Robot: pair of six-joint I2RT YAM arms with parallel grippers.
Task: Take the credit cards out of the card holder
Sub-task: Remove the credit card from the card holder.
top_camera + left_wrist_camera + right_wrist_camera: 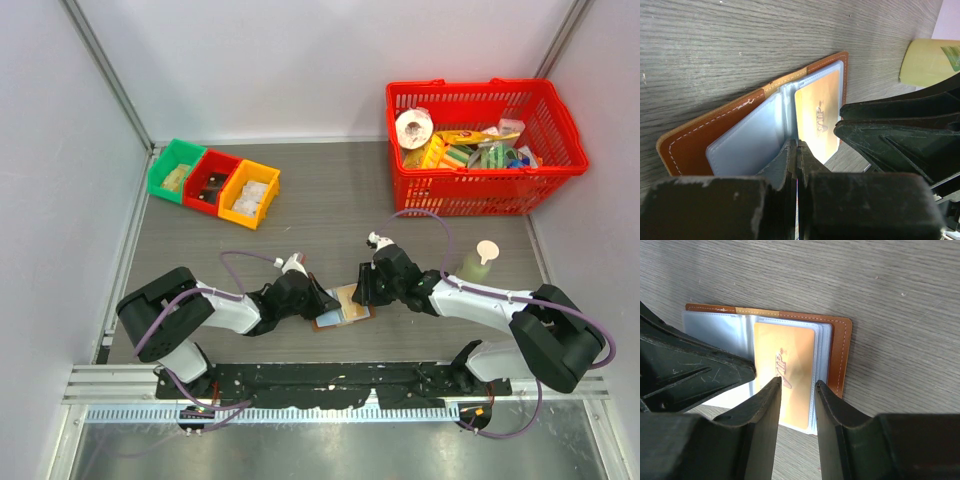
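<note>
Lying open down-left of the red basket (pixel 470 195), well apart from it — the card holder (pixel 345 310). Left wrist: left gripper (pixel 796 146) pinched fully closed at its pale sleeve. Right wrist: right gripper (pixel 797 385) partly spread, gripping nothing — over a gold credit card (pixel 787 352).

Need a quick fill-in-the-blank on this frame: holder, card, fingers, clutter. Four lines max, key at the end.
1. The card holder lies ___ on the table.
2. The gold card in its clear sleeve reads ___.
3. The left gripper has its fingers ___.
4. The basket at the table's far right is coloured ___.

Missing words: open; VIP; shut; red.
</note>
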